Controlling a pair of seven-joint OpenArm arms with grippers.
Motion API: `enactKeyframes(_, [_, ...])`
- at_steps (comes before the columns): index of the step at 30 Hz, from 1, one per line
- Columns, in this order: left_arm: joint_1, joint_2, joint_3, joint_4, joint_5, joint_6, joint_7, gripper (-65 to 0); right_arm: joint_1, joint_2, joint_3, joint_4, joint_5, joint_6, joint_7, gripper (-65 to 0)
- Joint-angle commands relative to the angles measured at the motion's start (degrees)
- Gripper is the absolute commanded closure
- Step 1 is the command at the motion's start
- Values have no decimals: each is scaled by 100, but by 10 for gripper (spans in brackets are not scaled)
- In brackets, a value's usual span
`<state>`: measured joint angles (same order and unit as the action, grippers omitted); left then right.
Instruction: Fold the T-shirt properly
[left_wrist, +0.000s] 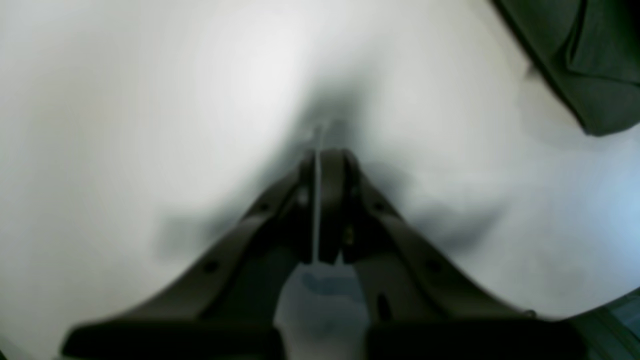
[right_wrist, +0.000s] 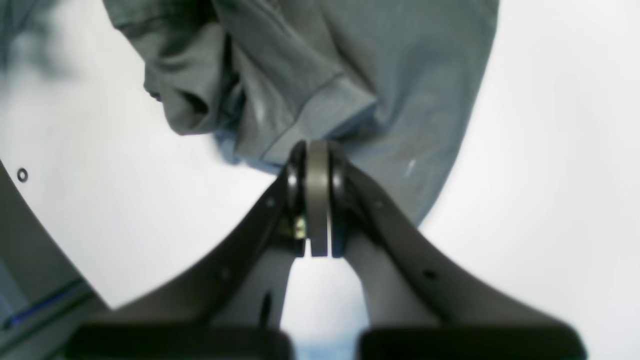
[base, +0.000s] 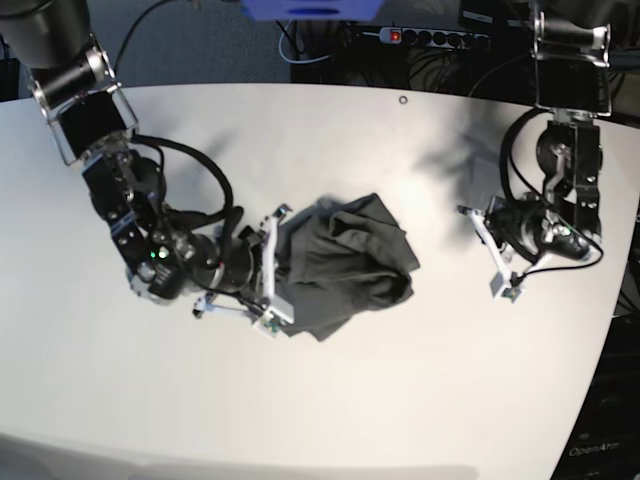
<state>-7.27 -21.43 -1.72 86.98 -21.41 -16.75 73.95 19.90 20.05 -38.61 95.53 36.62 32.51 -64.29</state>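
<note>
Bare white worktop (base: 330, 420) fills the near side of the base view. Beyond it, at mid-worktop, lies the T-shirt (base: 345, 265), a crumpled dark grey heap, not yet folded. Its long axis seems to run from near-left to far-right, but which end is collar or hem I cannot tell.

At the shirt's left edge hovers the right hand (right_wrist: 317, 150). Its fingers are pressed together, and in the right wrist view a sleeve-like hem lies below the fingertips; whether any fabric is pinched between them I cannot tell.

Well apart to the right, the left hand (left_wrist: 325, 152) hovers over bare worktop, fingers closed on nothing; only a corner of the shirt shows at the far right of its view.

So the right arm is the nearer one, and the shirt stretches away from it rightward.
</note>
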Motion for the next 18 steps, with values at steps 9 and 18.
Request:
enactKeyframes(9, [169,-77,-70,124,-9,-26,-50,-19,476,-128,-1031,69,-889,-3,394,-6])
enactKeyframes(18, [160,-68,-70,89,-9,-26,-50,-19,643,-348,-1480,52,-1504,6,385,-4])
